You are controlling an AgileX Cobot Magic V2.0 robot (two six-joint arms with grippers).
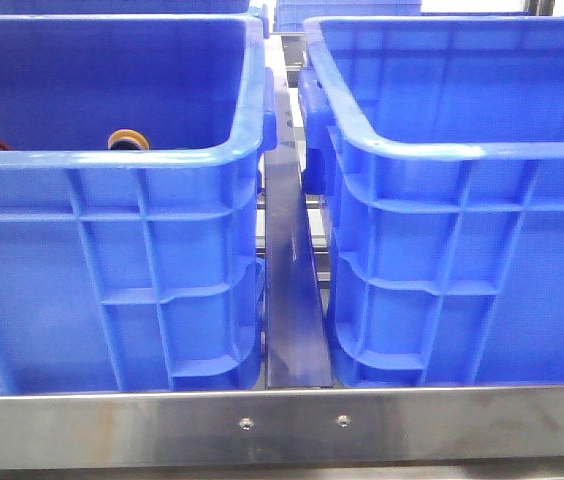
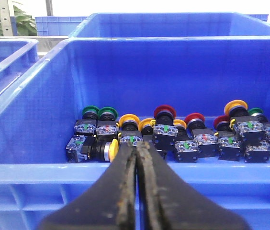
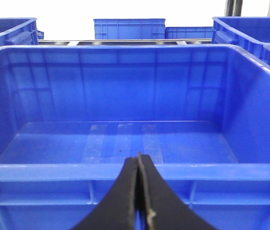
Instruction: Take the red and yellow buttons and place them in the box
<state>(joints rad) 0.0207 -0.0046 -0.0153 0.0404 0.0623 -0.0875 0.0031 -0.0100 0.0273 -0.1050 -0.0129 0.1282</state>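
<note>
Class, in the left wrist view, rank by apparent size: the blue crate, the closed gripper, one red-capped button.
1. Blue crate.
2. Left gripper, enlarged by nearness to the camera.
3. Red-capped button.

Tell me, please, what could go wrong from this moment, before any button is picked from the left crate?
1. The buttons lie packed together, green caps among red and yellow, so the left gripper may pinch two, or a green one.
2. Both the left gripper and the right gripper are shut outside the crate rims; going down without opening first would push the parts, not grasp them.
3. The deep walls may catch an arm.
</note>
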